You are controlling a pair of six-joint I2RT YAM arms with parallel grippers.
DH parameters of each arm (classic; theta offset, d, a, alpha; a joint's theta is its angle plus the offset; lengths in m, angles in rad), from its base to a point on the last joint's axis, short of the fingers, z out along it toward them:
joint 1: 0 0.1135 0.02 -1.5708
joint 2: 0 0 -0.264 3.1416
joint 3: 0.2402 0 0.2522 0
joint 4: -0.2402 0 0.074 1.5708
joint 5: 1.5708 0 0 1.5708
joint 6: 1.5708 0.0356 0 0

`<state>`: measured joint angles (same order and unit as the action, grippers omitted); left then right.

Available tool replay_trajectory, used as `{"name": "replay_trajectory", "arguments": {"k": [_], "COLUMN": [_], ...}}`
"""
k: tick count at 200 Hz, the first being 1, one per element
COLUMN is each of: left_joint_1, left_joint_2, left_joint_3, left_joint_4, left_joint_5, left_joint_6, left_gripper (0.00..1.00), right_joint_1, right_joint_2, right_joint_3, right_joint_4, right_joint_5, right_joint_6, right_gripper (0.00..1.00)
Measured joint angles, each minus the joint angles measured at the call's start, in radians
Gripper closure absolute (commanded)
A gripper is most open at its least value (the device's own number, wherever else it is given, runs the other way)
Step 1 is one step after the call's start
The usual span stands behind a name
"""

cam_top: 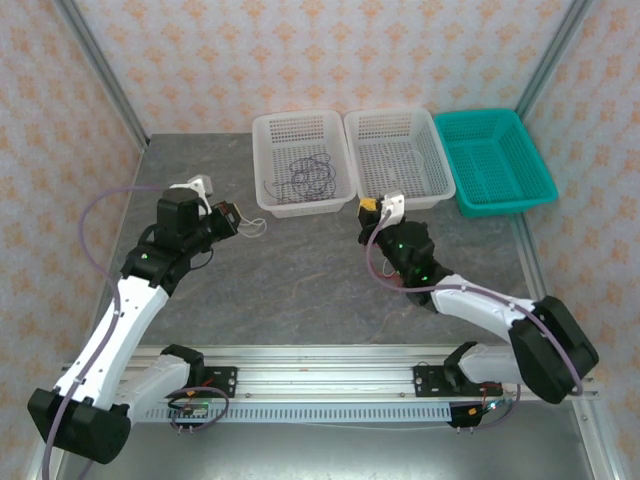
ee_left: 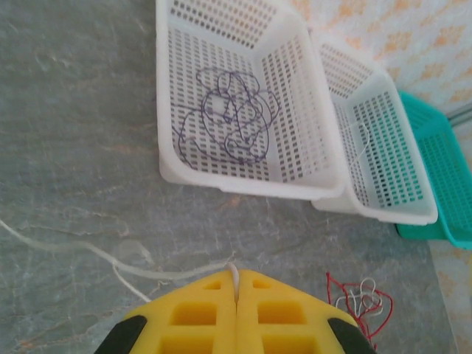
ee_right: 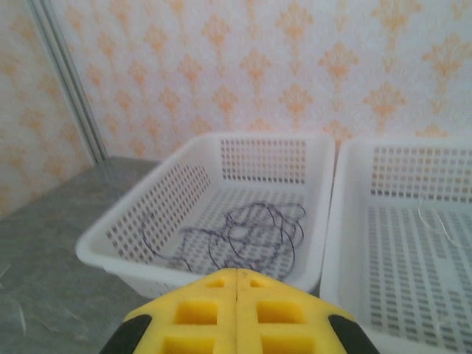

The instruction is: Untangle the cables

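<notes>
The dark purple cable lies apart in the left white basket. The red and white knot rests on the desk. The left fingers pinch a white cable — probably to draw it free — and the right fingers are closed, holding nothing.

From above and behind my bases, the top camera looks down over the whole table to the far wall. My left wrist camera tilts steeply down at the left white basket from nearby. My right wrist camera faces it low and close, both sharing its dark purple cable.
</notes>
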<state>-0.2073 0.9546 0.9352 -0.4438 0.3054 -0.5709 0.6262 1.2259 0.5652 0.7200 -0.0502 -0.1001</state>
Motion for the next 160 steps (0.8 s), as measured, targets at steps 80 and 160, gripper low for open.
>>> {"name": "replay_trajectory", "arguments": {"k": [80, 160], "left_joint_1": [-0.037, -0.135], "left_joint_2": [-0.016, 0.010], "left_joint_3": [-0.014, -0.013], "left_joint_4": [0.122, 0.142], "left_joint_5": [0.095, 0.141], "left_joint_6": [-0.004, 0.050], "left_gripper": [1.00, 0.99], "right_joint_1": [0.218, 0.265], "right_joint_2": [0.114, 0.405], "right_joint_3": [0.257, 0.389], "right_joint_4": [-0.130, -0.137], "right_joint_5": [-0.422, -0.376], "right_joint_6": [-0.099, -0.316], "right_gripper": [0.19, 1.00]}}
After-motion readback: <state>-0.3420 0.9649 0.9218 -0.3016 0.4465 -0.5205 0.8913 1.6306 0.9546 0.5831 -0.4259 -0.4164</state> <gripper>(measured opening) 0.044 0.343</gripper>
